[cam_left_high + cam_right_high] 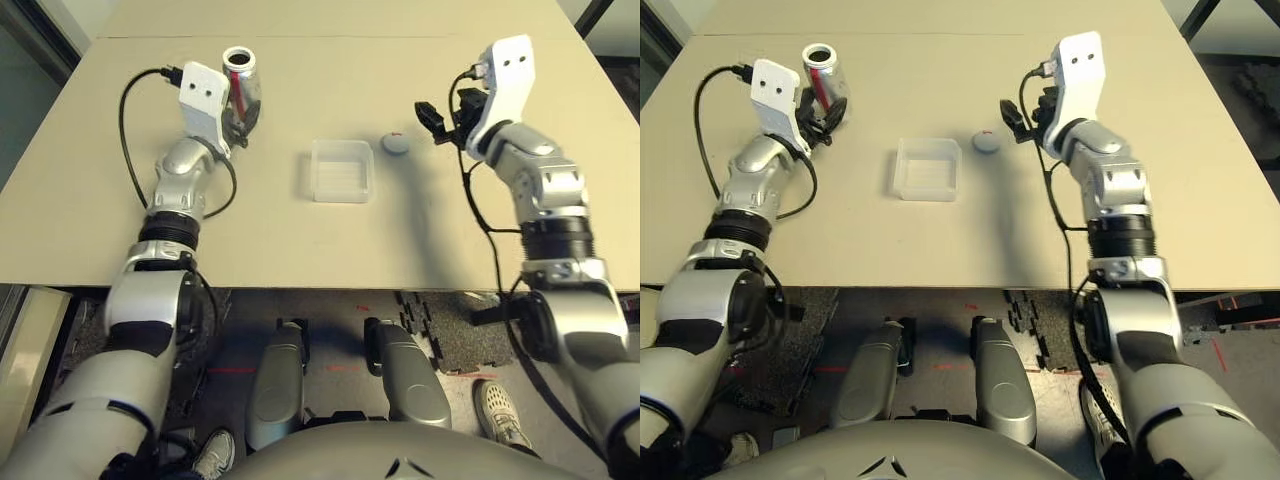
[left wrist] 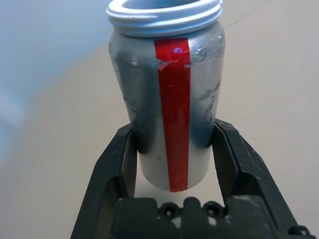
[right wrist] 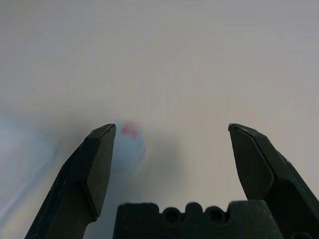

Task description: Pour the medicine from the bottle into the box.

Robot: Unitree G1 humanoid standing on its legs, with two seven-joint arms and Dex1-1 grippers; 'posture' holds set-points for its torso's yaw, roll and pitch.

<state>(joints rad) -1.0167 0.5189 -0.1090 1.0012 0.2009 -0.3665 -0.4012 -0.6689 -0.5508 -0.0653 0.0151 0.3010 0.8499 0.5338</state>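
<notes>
The uncapped bottle [image 2: 169, 109] is clamped upright between the jaws of the left gripper [image 2: 172, 164]; the box [image 1: 341, 170] lies well apart. The mouth should be carried over it before tipping. The right gripper [image 3: 172, 164] is spread empty, the cap [image 1: 395, 144] beyond its jaws

Even overhead light, soft shadows on the table [image 1: 300, 240] (wrist views blurred).
</notes>
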